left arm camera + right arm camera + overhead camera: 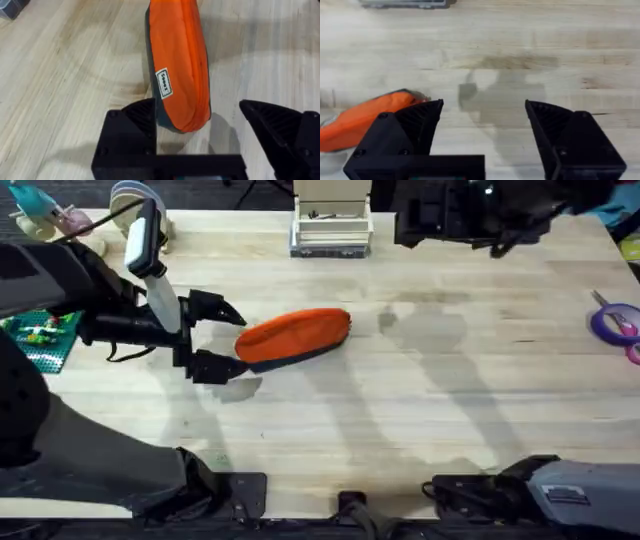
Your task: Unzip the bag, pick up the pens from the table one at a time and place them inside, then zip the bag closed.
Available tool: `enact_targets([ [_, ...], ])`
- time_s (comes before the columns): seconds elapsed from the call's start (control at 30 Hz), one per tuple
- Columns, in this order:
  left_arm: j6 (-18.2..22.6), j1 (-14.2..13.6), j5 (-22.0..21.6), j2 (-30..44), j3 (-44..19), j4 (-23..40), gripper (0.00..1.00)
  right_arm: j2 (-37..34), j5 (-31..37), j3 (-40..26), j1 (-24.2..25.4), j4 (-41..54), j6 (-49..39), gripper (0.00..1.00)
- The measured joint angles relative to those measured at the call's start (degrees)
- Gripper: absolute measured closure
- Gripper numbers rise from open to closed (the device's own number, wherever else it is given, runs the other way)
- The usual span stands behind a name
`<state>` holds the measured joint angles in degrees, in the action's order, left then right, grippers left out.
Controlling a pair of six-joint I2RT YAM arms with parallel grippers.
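We see the bag [293, 336] lying on the surface [450, 410], its long axis pointing into our left gripper [222, 338], jaws apart around its near end; right gripper [485, 130], also apart, is farther.

— What sits under the right arm's camera?
— The right gripper [484, 130], its two black fingers [417, 125] spread wide apart with nothing between them, above bare table [570, 55] planks.
— And the bag [365, 120]?
— Its orange end pokes out beside one finger, lying flat on the wood, partly hidden behind that finger. It isn't between the fingers.
— Anything else?
— A grey shadow on the wood between the fingers, and the edge of a grey tray-like object [402, 3] at the table's far side; I cannot tell what it is.
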<state>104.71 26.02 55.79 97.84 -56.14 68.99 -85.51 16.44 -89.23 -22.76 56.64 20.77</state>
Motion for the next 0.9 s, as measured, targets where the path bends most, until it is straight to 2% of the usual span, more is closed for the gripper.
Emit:
enact_targets([
  [0.23, 0.0, 0.0, -0.1, 0.0, 0.0, -0.2, 0.007, 3.5, -1.5, 0.0, 0.0, 4.0, -6.0, 0.006],
  [0.4, 0.0, 0.0, -0.1, 0.0, -0.5, 3.5, 0.005, 6.1, -4.6, 0.0, 0.0, 7.1, -8.6, 0.006],
  [0.67, 0.0, 0.0, -0.1, -0.6, -9.2, 11.6, 0.004, 11.6, -8.1, 0.0, 0.0, 9.8, -12.7, 0.005],
  [0.9, -0.4, 0.0, -0.1, -8.6, -15.2, 15.5, 0.003, 14.2, -8.8, 0.0, 0.0, 12.3, -14.9, 0.005],
])
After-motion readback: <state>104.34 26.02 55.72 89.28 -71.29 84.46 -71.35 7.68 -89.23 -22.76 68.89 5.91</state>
